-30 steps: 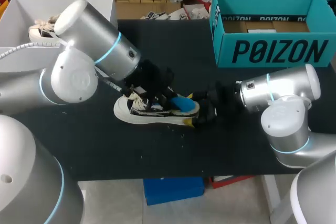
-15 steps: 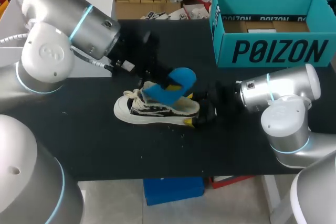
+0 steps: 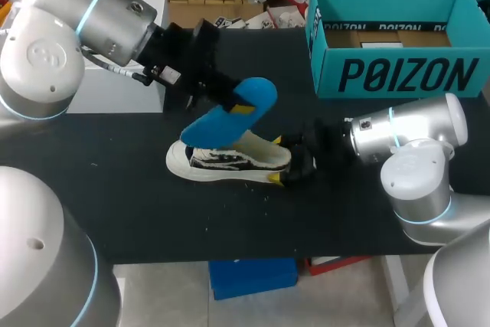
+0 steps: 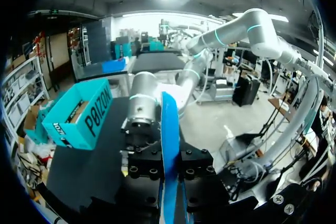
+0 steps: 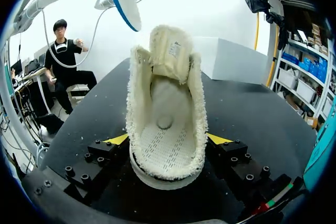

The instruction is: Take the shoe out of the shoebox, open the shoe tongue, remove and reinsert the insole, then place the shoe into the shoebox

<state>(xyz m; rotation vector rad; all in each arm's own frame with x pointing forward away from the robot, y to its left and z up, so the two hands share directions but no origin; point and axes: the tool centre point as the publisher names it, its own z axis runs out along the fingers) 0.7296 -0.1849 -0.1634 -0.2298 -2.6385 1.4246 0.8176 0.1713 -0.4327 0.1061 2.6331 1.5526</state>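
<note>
Head view, shoe (image 3: 230, 160) crosswise, heel at right fingers (image 3: 273, 178), insole (image 3: 230, 112) tilted above

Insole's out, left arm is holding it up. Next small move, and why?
Probably lift the insole further up from the shoe opening. It hangs tilted, clear above the open shoe, with the left jaws shut on it, and the right jaws hold the heel steady.

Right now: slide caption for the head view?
Left gripper holds flat blue insole above white low-top sneaker, heel clamped by right gripper.
</note>
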